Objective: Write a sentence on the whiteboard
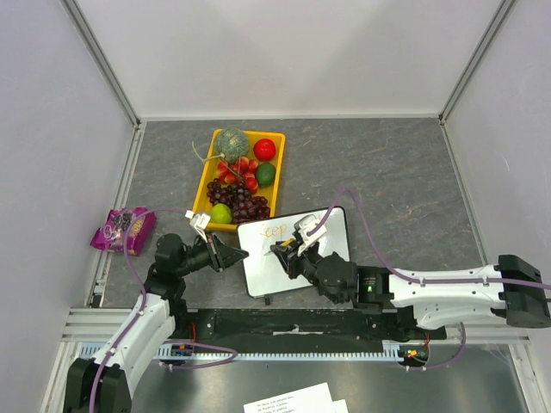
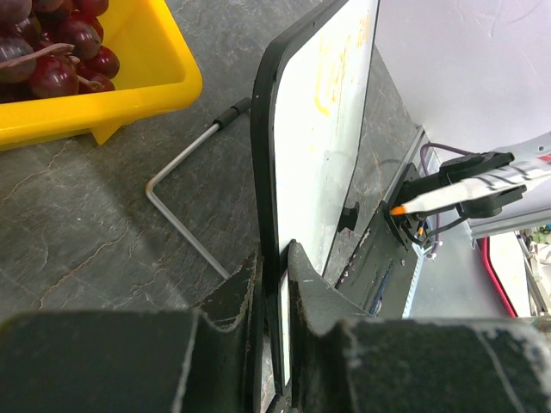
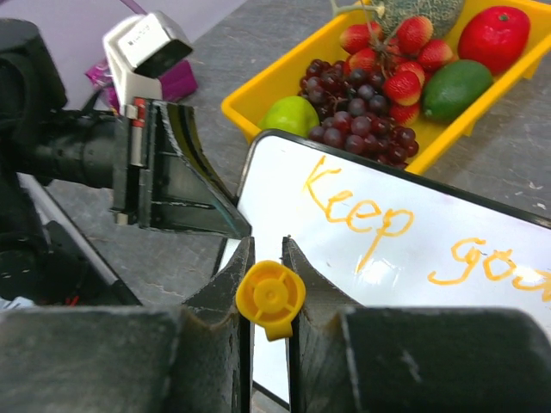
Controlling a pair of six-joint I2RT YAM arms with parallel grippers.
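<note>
the whiteboard (image 1: 258,268) stood tilted up near the middle of the worktop's near edge, its far left corner just beside the yellow tray (image 1: 203,188). the sentence (image 3: 362,211) on it, in orange marker, read "keep" and then "goa", where the right wrist view cut it off. my left pincer (image 2: 277,258) was closed on the whiteboard's left edge, one finger on each face, with the bent wire stand (image 2: 185,211) on the worktop behind the board. my right pincer (image 3: 269,254) hung over the board's face, clamped on a marker (image 3: 270,298) whose yellow end cap sat between the fingers; the left wrist view showed its orange tip, but i could not tell whether it touched the board. the tray, toward the far edge, held dark grapes (image 1: 243,205), strawberries, a netted melon (image 1: 232,142), a red fruit and green fruits. a purple packet (image 1: 123,229) lay at the left edge, well apart from the board.
</note>
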